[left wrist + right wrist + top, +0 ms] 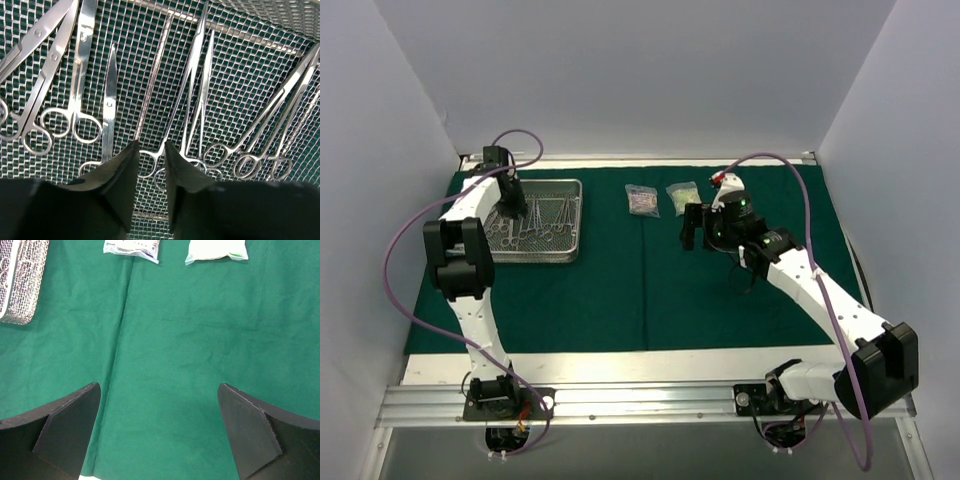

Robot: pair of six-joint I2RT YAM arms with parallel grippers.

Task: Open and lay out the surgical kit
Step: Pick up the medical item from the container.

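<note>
The surgical kit lies open on its dark green cloth (620,290). The silver wire-mesh tray (578,220) sits at the back left with several steel clamps (535,222) in it. My left gripper (512,205) reaches down into the tray. In the left wrist view its jaws (151,145) stand close together on either side of one clamp's ring handle (150,155), which lies on the mesh (240,60). Two small clear pouches (642,200) (683,197) lie side by side on the cloth. My right gripper (698,228) hovers open over bare cloth just in front of them, with nothing between its fingers.
More clamps and scissors (75,120) (270,115) lie on both sides of the left fingers. In the right wrist view the pouches (132,247) (216,250) are ahead and the tray's corner (22,285) is far left. White walls enclose the table.
</note>
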